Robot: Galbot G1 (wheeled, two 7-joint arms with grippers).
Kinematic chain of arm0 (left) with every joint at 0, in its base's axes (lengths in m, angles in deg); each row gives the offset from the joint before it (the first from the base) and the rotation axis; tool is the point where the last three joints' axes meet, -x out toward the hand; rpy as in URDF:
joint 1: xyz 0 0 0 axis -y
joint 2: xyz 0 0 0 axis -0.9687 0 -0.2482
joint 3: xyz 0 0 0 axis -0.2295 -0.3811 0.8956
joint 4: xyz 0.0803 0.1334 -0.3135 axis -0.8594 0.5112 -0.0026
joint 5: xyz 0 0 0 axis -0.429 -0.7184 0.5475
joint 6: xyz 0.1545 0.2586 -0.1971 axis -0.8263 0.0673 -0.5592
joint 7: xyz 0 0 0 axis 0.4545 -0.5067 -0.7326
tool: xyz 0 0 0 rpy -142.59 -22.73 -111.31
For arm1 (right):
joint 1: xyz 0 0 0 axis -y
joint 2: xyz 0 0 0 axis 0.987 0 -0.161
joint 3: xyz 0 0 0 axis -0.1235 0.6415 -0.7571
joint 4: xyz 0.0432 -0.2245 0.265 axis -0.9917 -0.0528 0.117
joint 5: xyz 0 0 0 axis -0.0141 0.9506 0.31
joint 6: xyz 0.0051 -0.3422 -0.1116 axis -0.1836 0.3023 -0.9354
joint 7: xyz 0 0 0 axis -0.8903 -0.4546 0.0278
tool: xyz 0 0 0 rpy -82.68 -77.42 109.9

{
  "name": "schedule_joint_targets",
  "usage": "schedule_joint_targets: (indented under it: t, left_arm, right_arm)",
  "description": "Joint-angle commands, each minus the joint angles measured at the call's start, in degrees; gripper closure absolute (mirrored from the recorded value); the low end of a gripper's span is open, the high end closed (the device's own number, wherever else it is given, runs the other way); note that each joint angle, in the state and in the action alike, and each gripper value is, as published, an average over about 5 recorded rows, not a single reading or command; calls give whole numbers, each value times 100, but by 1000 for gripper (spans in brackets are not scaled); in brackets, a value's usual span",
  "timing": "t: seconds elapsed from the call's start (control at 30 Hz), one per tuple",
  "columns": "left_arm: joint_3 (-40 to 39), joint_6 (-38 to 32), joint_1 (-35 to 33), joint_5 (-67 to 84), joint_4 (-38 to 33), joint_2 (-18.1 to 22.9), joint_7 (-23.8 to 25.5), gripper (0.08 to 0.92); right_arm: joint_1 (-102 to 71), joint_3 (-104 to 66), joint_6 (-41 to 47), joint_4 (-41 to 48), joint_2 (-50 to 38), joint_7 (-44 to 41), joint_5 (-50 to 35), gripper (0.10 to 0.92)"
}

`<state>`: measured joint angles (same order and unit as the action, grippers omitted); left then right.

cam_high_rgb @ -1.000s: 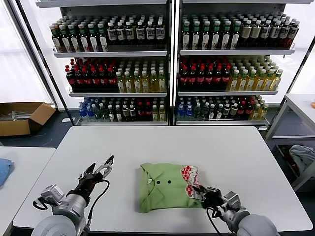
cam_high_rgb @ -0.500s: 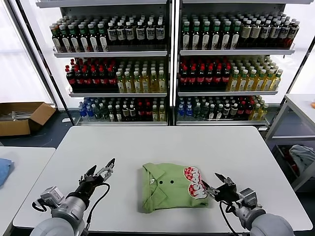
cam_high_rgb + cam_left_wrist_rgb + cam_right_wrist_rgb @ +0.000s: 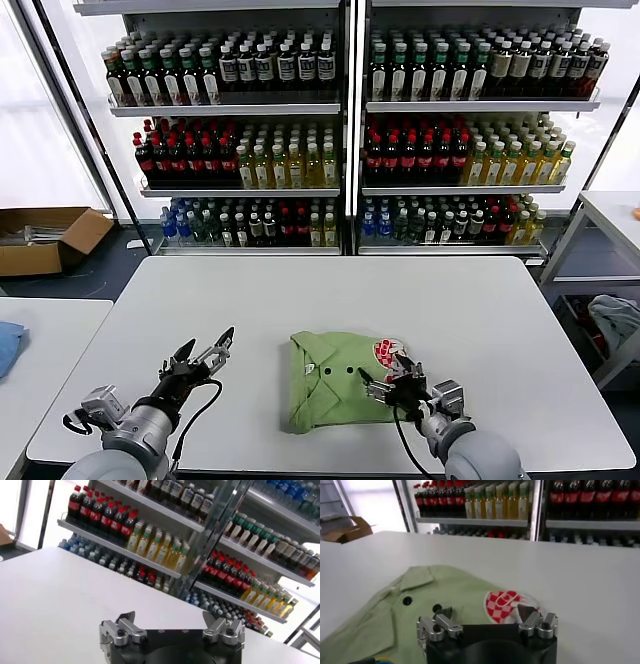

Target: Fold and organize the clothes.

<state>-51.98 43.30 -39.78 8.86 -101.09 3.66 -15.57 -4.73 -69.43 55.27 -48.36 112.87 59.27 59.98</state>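
Folded green shirt (image 3: 345, 378) lies on the counter (image 3: 480, 310); right hand (image 3: 392, 381) spread empty above it, its wrist view showing buttons (image 3: 407, 600). Left hand (image 3: 203, 357) spread, idle.

Bottle-stocked shelves (image 3: 350, 130) stand behind a white table (image 3: 330, 290), a cardboard box (image 3: 45, 238) on the floor.

Right end effector (image 3: 388, 381) open over shirt (image 3: 330, 385)

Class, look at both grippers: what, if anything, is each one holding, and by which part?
Nothing is held. The right gripper stands open over the folded green shirt, gripping no fabric. The left gripper is open above bare table.
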Motion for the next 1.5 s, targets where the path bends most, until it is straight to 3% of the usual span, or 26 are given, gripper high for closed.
schedule_joint_targets:
  t: [0.03,0.23,0.53,0.7,0.9,1.23,1.5]
  left_arm:
    - [-3,-11,-52,-39,-18,17,138,177]
    - [-12,-10,-42,-35,-55,1,154,177]
    - [-68,-7,-27,-91,-62,24,145,177]
    - [6,-24,-111,-84,-70,25,162,177]
    - [14,-45,-85,-84,-21,45,177,177]
    - [137,-74,-46,-106,35,-28,284,177]
    - [661,-735,-17,-950,478,-203,1453,177]
  right_arm:
    - [253,442,153,-95,203,279,-175,203]
    - [627,537,-218,-293,474,494,-260,203]
    - [1206,1287,-35,1276,1290,535,561,203]
    - [1228,1418,211,1534,1164,539,863,203]
    - [1117,1436,87,1266,976,427,928,203]
    - [736,339,-1287,-467,456,215,627,203]
    - [-165,-1582,-1885,-784,100,-362,336,203]
